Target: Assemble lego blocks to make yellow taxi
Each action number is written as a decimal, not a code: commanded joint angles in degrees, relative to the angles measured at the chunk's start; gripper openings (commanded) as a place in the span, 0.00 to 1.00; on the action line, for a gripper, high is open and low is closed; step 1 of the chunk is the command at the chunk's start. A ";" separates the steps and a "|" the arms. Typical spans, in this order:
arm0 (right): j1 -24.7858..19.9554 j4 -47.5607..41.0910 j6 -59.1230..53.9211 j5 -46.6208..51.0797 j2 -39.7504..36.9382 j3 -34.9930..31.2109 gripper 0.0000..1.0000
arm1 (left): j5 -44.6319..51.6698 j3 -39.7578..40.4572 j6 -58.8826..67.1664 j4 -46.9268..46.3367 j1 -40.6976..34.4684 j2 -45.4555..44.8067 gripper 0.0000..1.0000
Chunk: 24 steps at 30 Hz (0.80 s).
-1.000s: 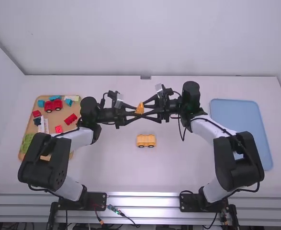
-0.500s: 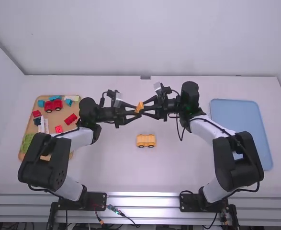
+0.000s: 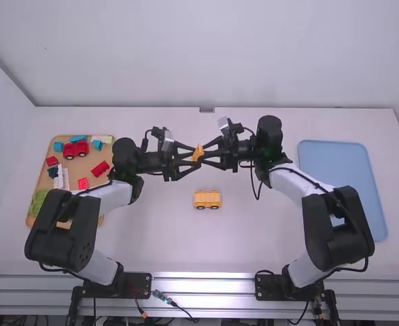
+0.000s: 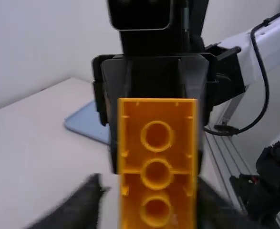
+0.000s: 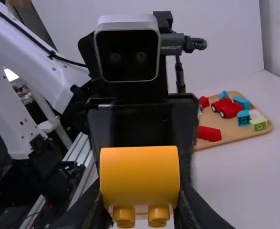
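Observation:
Above the middle of the table, in the high view, my left gripper point(image 3: 194, 157) stands open around an orange-yellow block point(image 3: 198, 152), facing my right gripper point(image 3: 204, 155), shut on that block. In the left wrist view the hollow underside of the block point(image 4: 157, 147) lies between the spread fingers of my left gripper point(image 4: 151, 205). The right wrist view has the rounded side and studs of the block point(image 5: 140, 176) between the fingers of my right gripper point(image 5: 140, 207). A yellow wheeled piece point(image 3: 207, 199) rests on the table nearer the arm bases.
On the left, a wooden tray point(image 3: 89, 175) holds a red car point(image 3: 75, 149) and several red, blue, white and green pieces, partly under the left arm. A blue tray point(image 3: 342, 170) lies at the right, partly behind the right arm.
The right gripper and the block have shifted slightly left from their earliest position. Most recently the left gripper's fingers have spread apart from the block, with both arms nearly still.

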 commanded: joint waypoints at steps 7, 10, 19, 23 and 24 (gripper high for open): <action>0.31 -0.07 0.44 4.17 0.37 0.81 0.00 | 0.72 -0.22 4.68 -4.74 -0.17 -1.29 0.99; -0.85 -0.63 0.44 5.99 0.35 0.81 0.00 | -0.13 0.13 10.45 -12.57 -0.11 -1.29 0.99; -5.86 -14.19 -5.51 17.07 -1.11 0.83 0.00 | -8.35 8.26 30.58 -47.74 -0.17 -1.29 0.99; -5.90 -25.29 -11.41 29.31 -3.98 0.83 0.00 | -13.64 13.16 41.42 -63.19 -0.17 -1.29 0.99; -5.92 -28.94 -13.05 33.75 -5.31 0.83 0.00 | -15.89 14.53 42.82 -66.36 -0.15 -1.29 0.99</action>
